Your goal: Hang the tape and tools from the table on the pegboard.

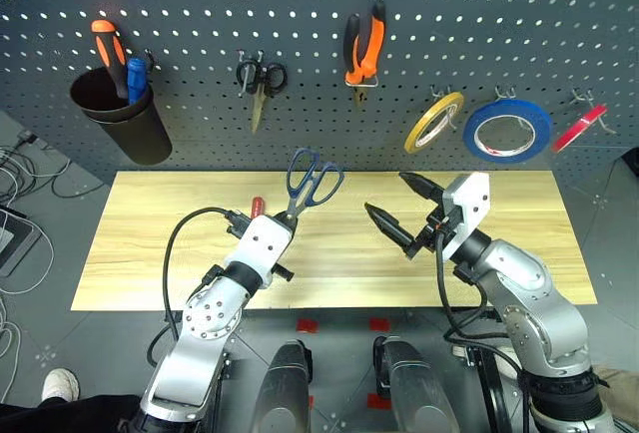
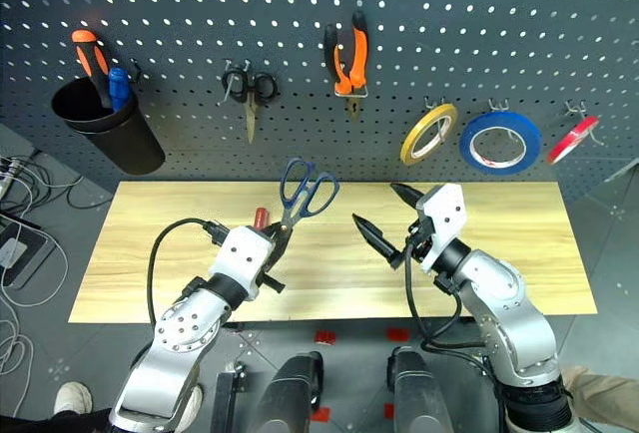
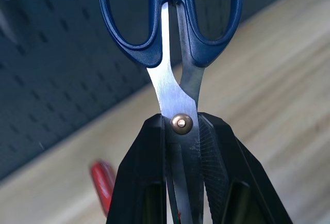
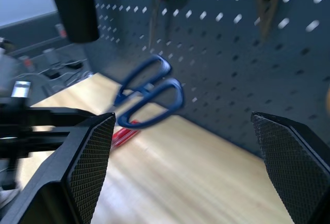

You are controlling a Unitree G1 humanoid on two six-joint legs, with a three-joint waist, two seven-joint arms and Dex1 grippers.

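Your left gripper (image 1: 288, 217) jaws clamp the blue-handled steel scissors (image 1: 312, 182) at the pivot; right gripper (image 1: 407, 206) jaws gape empty. Guide a handle loop onto a free hook of the dark grey perforated pegboard (image 1: 300, 14).

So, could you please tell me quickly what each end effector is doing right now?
Left end effector: closed on the blue-handled scissors, gripping the blades, handles up.
Right end effector: open, holding nothing.

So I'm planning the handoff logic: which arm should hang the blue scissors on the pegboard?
Left. Its gripper is already shut on the scissors at the blades, handles up toward the pegboard. The right gripper is open and holds nothing, so it would probably need a transfer first.
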